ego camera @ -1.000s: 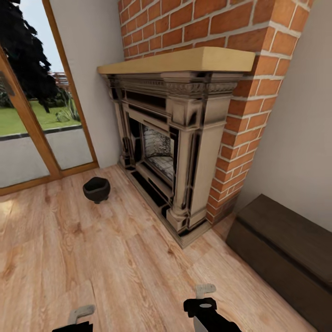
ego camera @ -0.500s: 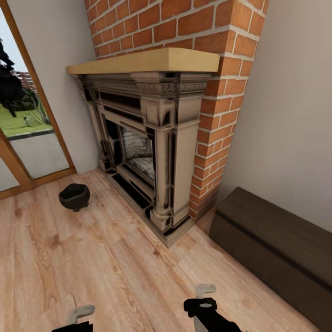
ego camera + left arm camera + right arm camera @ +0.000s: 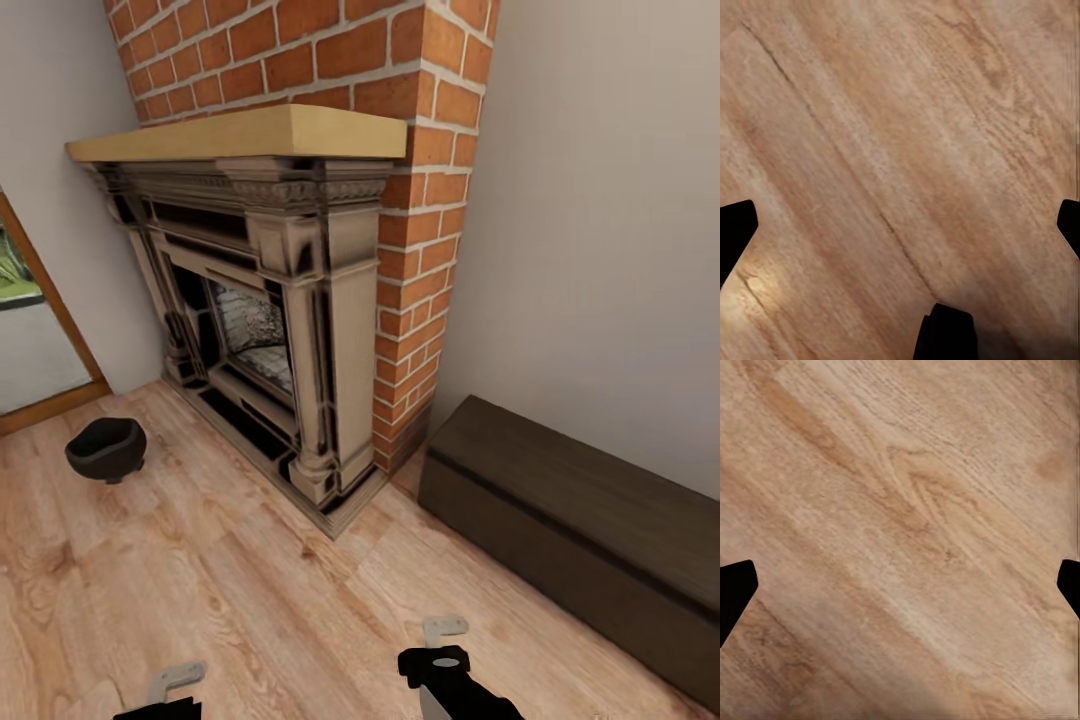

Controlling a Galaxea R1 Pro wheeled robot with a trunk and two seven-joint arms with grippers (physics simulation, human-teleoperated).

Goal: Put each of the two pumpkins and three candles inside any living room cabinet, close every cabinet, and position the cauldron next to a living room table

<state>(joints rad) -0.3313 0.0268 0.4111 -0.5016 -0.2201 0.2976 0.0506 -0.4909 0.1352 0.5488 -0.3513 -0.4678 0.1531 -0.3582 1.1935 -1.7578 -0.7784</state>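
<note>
The black cauldron [image 3: 105, 450] stands on the wooden floor at the left, in front of the fireplace. A long, low dark-brown cabinet [image 3: 580, 530] runs along the wall at the right, its front shut. My left gripper [image 3: 172, 690] and right gripper [image 3: 440, 650] hang low at the near edge of the head view, far from both. In the wrist views the left gripper [image 3: 900, 232] and right gripper [image 3: 900, 592] are open over bare floorboards, with nothing between the fingers. The pumpkins, the candles and the table are out of view.
A brick chimney with a carved fireplace [image 3: 270, 330] and a pale wooden mantel [image 3: 240, 135] juts out from the wall between cauldron and cabinet. A glass door [image 3: 30, 340] is at the far left. Open wooden floor [image 3: 250, 600] lies ahead.
The camera has turned right, so the fireplace and cauldron sit further left in the picture and more of the cabinet shows. Both grippers hold the same pose.
</note>
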